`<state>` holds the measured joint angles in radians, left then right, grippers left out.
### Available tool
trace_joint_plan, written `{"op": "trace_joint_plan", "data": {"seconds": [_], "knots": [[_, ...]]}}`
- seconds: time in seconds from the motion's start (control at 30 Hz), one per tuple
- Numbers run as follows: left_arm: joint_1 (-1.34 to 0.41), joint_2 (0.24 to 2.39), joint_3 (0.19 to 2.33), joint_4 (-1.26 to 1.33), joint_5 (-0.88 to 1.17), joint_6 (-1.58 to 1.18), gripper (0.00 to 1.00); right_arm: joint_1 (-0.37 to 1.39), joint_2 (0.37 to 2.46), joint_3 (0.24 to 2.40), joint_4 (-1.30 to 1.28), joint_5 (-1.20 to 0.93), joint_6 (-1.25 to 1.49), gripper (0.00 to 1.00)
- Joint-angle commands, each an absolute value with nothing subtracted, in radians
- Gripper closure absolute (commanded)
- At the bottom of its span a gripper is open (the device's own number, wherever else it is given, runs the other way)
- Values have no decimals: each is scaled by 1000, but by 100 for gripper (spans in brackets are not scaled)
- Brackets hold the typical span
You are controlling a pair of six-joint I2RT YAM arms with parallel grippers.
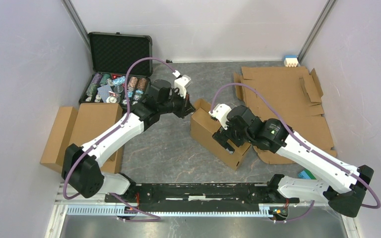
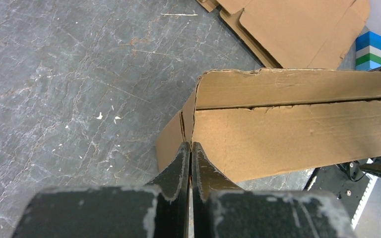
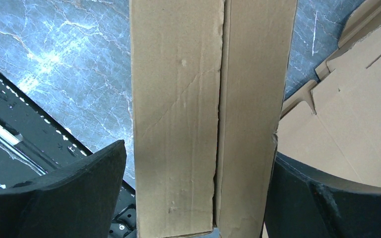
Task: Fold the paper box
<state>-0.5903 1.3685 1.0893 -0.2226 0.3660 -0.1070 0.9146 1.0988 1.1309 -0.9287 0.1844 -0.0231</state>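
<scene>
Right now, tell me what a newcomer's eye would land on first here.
The brown paper box in the middle of the table, with the left fingers pinched shut on its far corner and the right fingers spread wide astride its near end. Next, the open black case of poker chips at far left, and the flat cardboard sheets at far right.

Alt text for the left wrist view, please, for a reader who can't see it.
The left tool, black fingers closed together, meets the corner of a plain brown corrugated cardboard box on a grey marbled table. Flat brown cardboard sheets lie beyond.
</scene>
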Motion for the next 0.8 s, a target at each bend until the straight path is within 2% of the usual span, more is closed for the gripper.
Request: {"op": "trace_joint_plan", "data": {"seconds": [0.0,0.07,0.17,0.23,0.57,0.7,0.77], "knots": [[-611,1347,1088,-287,319,-107,98,917,1101,1126,-908,180,-19,2],[-619,1343,1079,-287,317,-123,95,917,1100,1125,-908,180,-20,2],[-628,1338,1070,-284,309,-133,77,917,1103,1122,-908,178,-20,2],[-631,1336,1071,-278,299,-132,70,917,1105,1124,-907,174,-20,2],[-631,1313,1129,-269,294,-121,62,917,1105,1132,-912,166,-17,2],[-630,1296,1132,-275,295,-126,62,917,1107,1131,-913,166,-16,3],[-630,1293,1132,-279,299,-129,67,917,1109,1132,-914,164,-18,3]]}}
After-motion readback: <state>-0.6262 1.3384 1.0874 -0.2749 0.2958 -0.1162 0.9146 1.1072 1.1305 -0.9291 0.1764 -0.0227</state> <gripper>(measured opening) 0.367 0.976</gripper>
